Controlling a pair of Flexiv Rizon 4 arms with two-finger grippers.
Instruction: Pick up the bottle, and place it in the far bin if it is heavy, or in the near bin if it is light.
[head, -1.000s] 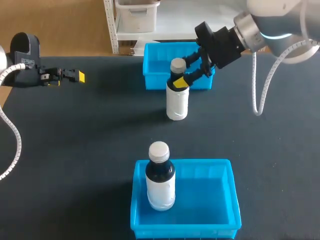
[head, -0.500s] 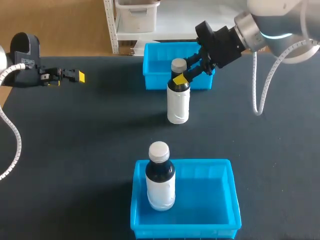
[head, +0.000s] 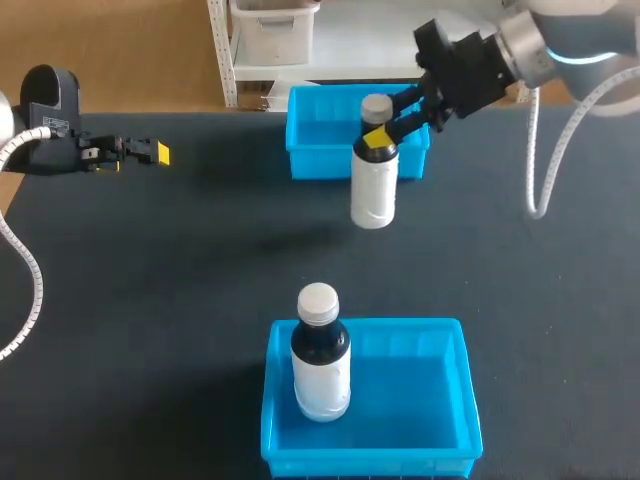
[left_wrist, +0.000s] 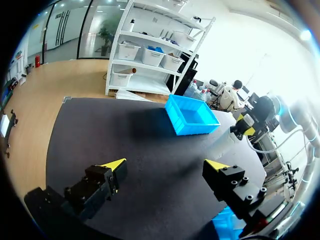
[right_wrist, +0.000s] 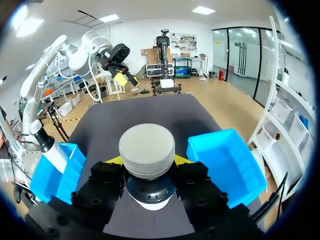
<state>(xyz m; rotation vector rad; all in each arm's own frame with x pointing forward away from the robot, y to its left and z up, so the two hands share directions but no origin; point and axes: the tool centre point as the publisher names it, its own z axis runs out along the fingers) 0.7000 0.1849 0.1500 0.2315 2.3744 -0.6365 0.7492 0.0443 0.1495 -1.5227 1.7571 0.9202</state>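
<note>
Just in front of the far bin (head: 312, 160), my right gripper (head: 380, 138) clamps the bottle (head: 374, 190) by its neck, under the cap (head: 376, 105), so it hangs upright for weighing, I judge. Well left of that bin, my left gripper (left_wrist: 166, 163) sits wide open, empty.

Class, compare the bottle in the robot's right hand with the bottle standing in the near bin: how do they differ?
The held bottle is gripped at its neck by the right hand; the bin bottle is touched by no hand. The held bottle is outside any bin, before the far bin; the bin bottle stands inside the near bin. Both are upright, with pale caps and white bodies.
</note>
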